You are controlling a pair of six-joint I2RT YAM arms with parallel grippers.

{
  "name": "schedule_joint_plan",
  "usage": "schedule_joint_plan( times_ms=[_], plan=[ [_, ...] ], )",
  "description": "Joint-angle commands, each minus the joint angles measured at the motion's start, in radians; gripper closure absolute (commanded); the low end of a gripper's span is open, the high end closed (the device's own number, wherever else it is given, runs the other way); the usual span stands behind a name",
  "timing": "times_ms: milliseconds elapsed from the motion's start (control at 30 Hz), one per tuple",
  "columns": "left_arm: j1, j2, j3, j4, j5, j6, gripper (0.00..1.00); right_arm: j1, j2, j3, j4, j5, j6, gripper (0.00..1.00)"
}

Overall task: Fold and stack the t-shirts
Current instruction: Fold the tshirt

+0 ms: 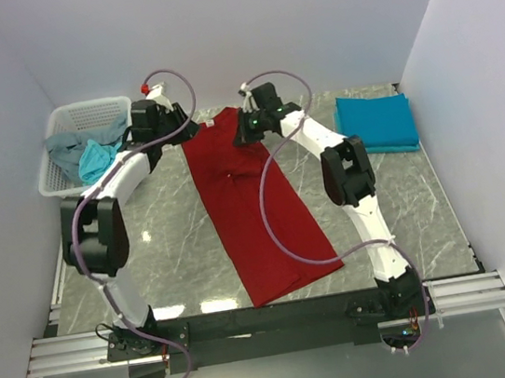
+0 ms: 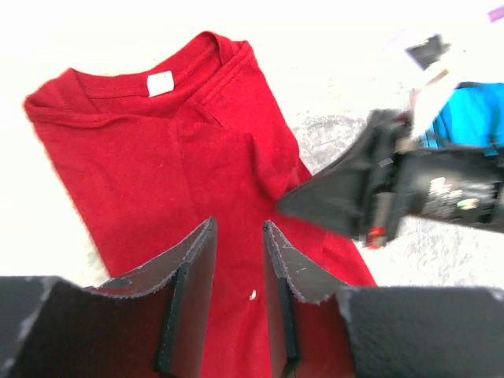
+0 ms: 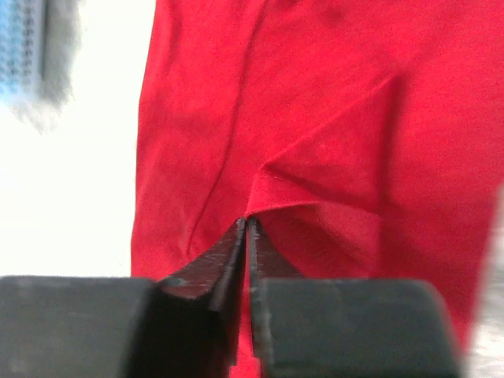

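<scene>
The red t-shirt is plain, with a white neck label. The other t-shirt is teal-blue, the table grey-marbled, the basket white.

Four t-shirts, one basket

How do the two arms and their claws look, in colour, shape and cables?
The left arm and the right arm both have white links joined by black joint housings. A thin purple-grey cable loops loosely along each. The left claw and the right claw each have two black, wedge-shaped fingers; the left one's edges are scuffed pale.
</scene>
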Motion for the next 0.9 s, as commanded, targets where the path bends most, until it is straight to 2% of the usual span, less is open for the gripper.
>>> schedule_joint_plan(
  times_ms=[0, 100, 200, 367, 433, 633, 833, 867],
  plan=[
    [-0.009, -0.119, -0.052, -0.024, -0.057, 0.073, 0.64, 0.075, -0.005, 0.091, -0.068, 0.055, -0.072, 0.86],
    [-0.007, -0.219, -0.123, -0.059, -0.084, 0.106, 0.63, 0.127, 0.020, 0.145, -0.138, 0.061, -0.158, 0.77],
    [-0.006, -0.324, -0.202, -0.091, -0.101, 0.132, 0.61, 0.148, -0.051, 0.078, -0.116, 0.058, -0.205, 0.72],
    [-0.007, -0.395, -0.218, -0.188, -0.107, 0.183, 0.59, 0.109, -0.196, 0.021, -0.097, 0.051, -0.271, 0.64],
    [-0.006, -0.439, -0.233, -0.215, -0.123, 0.206, 0.59, 0.055, -0.216, -0.011, -0.073, 0.032, -0.281, 0.61],
    [-0.006, -0.577, -0.351, -0.268, -0.173, 0.261, 0.58, -0.078, -0.106, 0.093, -0.119, -0.086, -0.302, 0.55],
    [-0.007, -0.632, -0.453, -0.245, -0.201, 0.269, 0.57, -0.077, -0.037, 0.108, -0.135, -0.117, -0.369, 0.53],
    [-0.006, -0.628, -0.453, -0.245, -0.195, 0.269, 0.57, -0.062, -0.038, 0.093, -0.139, -0.108, -0.382, 0.51]
  ],
)
